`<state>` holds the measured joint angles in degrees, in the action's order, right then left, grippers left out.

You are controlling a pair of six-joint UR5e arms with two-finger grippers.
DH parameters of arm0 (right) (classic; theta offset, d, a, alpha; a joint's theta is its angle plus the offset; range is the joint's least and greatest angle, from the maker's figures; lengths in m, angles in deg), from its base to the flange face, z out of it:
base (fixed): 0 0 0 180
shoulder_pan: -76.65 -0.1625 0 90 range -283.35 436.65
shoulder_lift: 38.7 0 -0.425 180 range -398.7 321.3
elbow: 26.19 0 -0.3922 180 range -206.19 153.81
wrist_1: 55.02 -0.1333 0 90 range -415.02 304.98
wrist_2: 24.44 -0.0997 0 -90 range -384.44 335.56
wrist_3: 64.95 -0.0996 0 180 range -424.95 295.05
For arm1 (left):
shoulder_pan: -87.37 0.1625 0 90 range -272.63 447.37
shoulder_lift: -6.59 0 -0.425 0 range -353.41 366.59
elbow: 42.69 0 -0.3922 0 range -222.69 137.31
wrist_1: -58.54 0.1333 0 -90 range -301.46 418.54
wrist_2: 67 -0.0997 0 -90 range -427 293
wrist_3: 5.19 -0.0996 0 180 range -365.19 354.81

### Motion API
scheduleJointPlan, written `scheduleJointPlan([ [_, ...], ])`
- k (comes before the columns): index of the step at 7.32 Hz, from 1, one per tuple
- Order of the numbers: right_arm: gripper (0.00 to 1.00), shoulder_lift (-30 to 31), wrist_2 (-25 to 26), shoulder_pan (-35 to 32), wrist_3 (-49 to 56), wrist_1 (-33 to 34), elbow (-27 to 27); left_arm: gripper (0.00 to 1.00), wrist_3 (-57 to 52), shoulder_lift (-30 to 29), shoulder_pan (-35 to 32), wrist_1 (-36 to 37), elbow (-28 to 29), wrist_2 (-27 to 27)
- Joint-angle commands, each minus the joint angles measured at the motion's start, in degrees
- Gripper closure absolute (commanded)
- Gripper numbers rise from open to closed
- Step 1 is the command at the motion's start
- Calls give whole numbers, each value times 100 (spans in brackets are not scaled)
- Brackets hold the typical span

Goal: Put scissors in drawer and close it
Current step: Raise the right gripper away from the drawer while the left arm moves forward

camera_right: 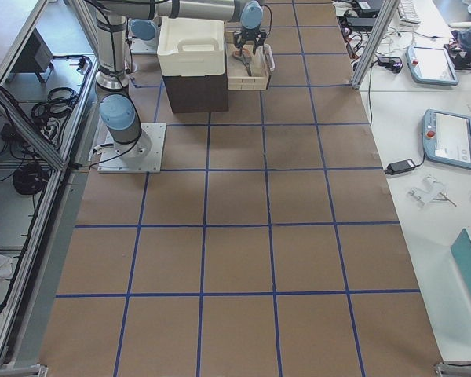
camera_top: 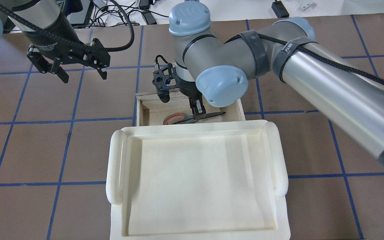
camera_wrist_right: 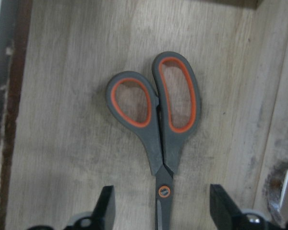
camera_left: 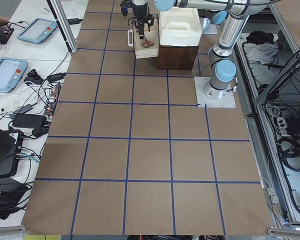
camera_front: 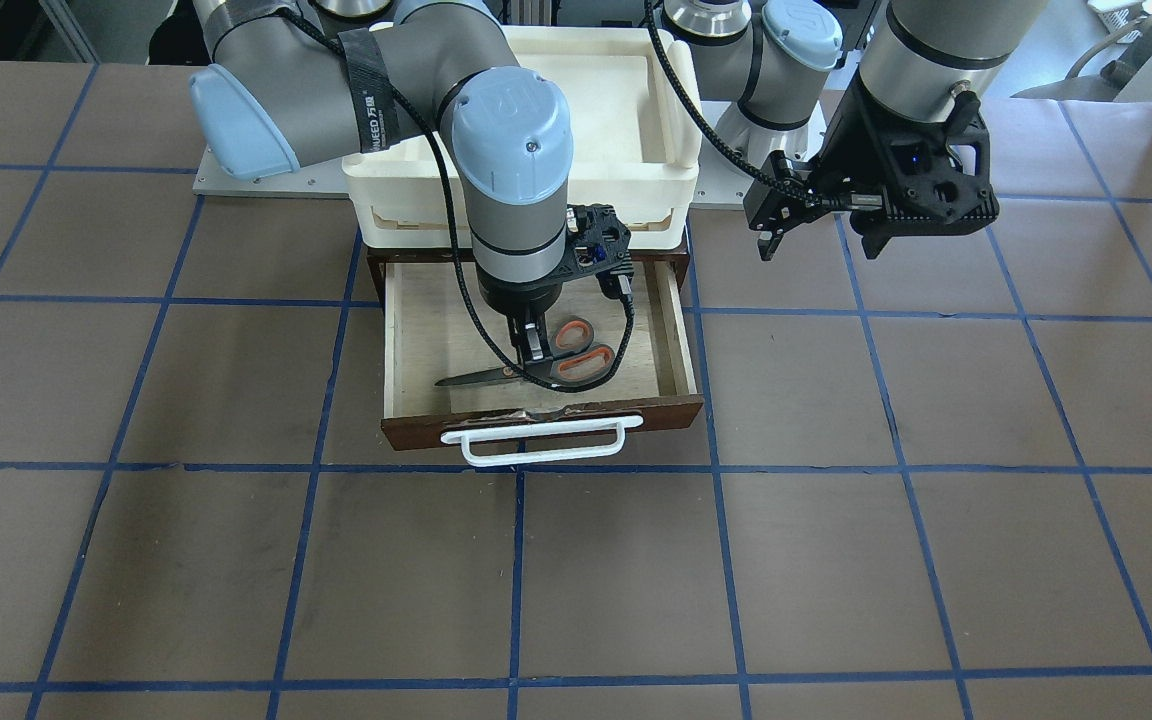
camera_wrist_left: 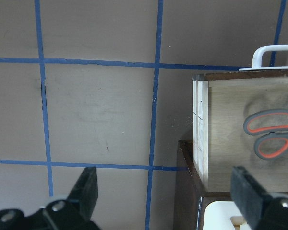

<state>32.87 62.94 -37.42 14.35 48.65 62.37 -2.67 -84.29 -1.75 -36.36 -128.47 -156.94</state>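
One pair of grey scissors with orange-red loops [camera_wrist_right: 158, 124] lies flat inside the pulled-out light wooden drawer [camera_front: 678, 335]; the right gripper [camera_front: 534, 345] hangs just over them, fingers spread apart, holding nothing; the left gripper [camera_top: 82, 71] hovers off to the side, spread wide and empty too.
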Motion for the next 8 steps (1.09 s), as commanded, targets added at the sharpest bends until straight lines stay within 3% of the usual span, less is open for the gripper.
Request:
scheduleJointPlan([
  [1,1,68,77,8,-11,292,-6,0,3,-17,0,24,0,-6],
  [4,0,804,139,262,-710,417,3,0,-14,-96,0,120,0,11],
  [7,0,1841,157,990,-2991,-406,20,0,-32,-105,17,200,9,38],
  [8,0,2018,157,1271,-3252,-635,12,0,-14,-123,18,200,9,55],
])
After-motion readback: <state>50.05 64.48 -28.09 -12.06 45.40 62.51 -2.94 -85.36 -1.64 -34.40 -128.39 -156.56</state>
